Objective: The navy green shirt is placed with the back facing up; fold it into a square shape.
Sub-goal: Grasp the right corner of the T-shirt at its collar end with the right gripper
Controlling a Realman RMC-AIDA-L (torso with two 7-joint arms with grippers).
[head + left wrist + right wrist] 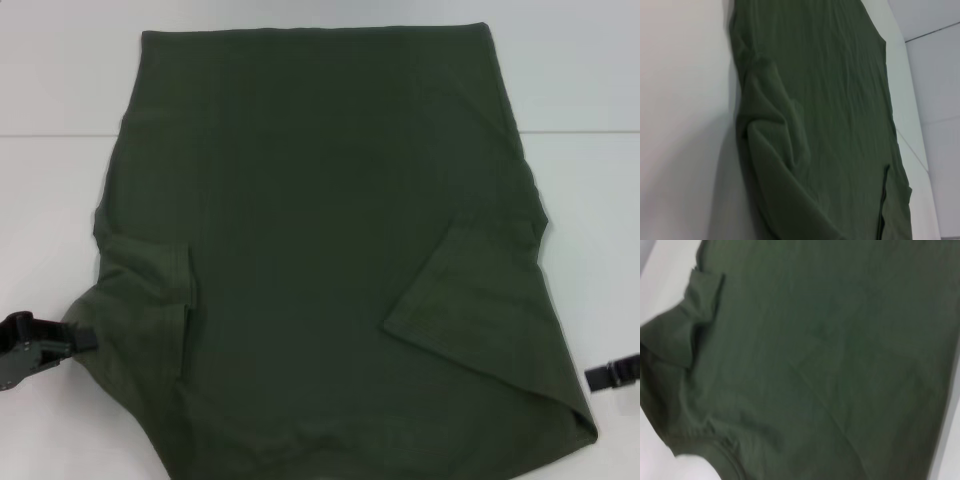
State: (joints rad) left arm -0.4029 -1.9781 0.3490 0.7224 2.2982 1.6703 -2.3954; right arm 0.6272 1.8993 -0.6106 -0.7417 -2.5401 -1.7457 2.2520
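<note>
Shirt (330, 230): sleeves folded in, long axis running away from robot
Left gripper (40, 345): nearer, at sleeve edge; seems to hold the shirt, how far closed unclear
Right gripper (612, 374): just clear of the shirt; empty, open or closed unclear

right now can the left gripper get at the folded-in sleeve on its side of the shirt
Probably yes: the left gripper sits at the navy green shirt's edge beside that sleeve, with nothing between them.

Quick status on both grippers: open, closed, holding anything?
Left gripper: at the navy green shirt's left sleeve edge; seems to be holding the shirt, but how far closed cannot be told.
Right gripper: clear of the shirt; holding nothing, but open or closed cannot be told.
</note>
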